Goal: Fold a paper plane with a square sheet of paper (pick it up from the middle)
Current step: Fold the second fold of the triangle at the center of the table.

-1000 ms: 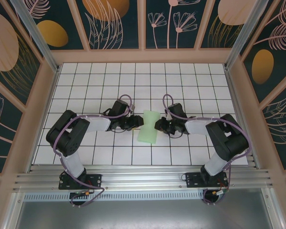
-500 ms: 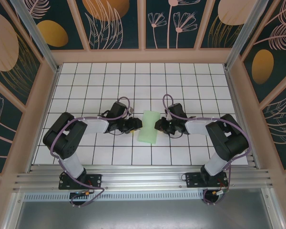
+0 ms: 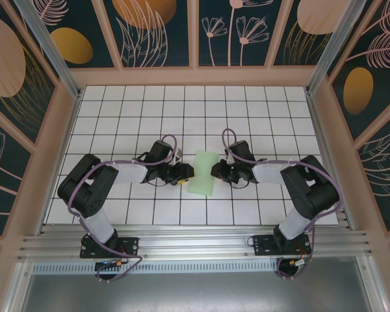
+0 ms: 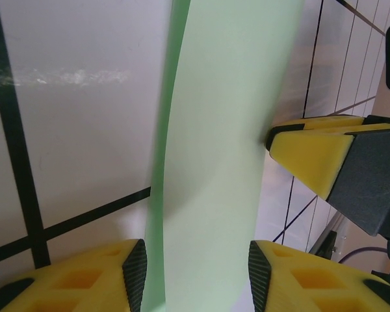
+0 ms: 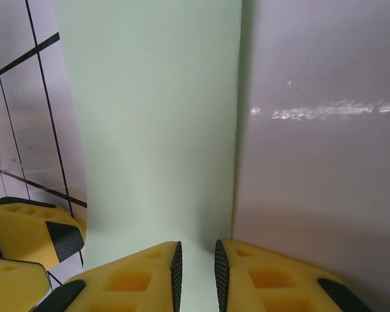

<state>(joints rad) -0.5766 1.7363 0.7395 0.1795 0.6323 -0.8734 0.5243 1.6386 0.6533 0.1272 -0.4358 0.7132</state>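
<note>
Pale green paper sits at the middle of the table [image 3: 182, 110], a little toward the near edge: the sheet of paper [image 3: 201, 173], lying between my two tools. The right tool [image 3: 214, 171] is at the sheet's right edge. In the right wrist view its yellow fingers [image 5: 143, 273] stand almost together, with the paper running into the slit between them. The left tool [image 3: 187, 171] is at the sheet's left edge with its fingers [image 4: 78, 279] well apart and the paper passing up between them. I can't tell whether the paper touches either pad.

The top view gives me the outline, a rough rectangle. The left wrist view adds that the sheet is curved rather than flat, and that one finger of the right tool sits just against its far side.

Open white grid runs from the tools to the far edge. Both elbows [image 3: 84, 188] bend out near the side edges, close to the framed walls.
</note>
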